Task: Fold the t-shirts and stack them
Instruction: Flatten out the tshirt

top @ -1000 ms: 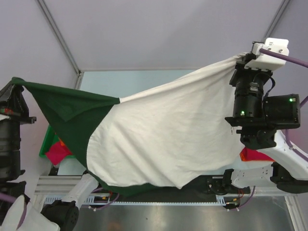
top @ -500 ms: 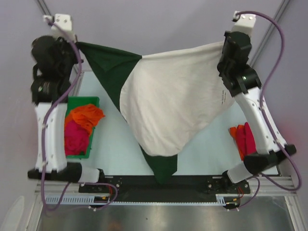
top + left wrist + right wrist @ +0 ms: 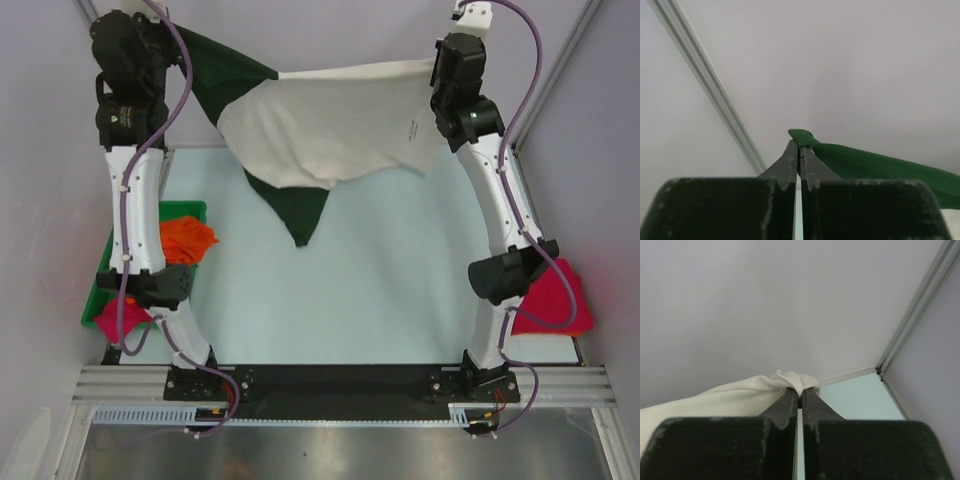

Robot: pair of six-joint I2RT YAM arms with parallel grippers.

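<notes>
Aloft, t-shirt (image 3: 340,130) pinched, left gripper (image 3: 799,147), right gripper (image 3: 800,394)

this is a robotics lab cell: the left arm (image 3: 135,200) and right arm (image 3: 500,200), white and trailing purple cables (image 3: 541,45), are bolted to a metal rail (image 3: 130,382) at the near edge of a pale blue worktop (image 3: 380,290). plain grey panels (image 3: 330,30) set in aluminium struts (image 3: 570,60) box it in on three sides.
</notes>
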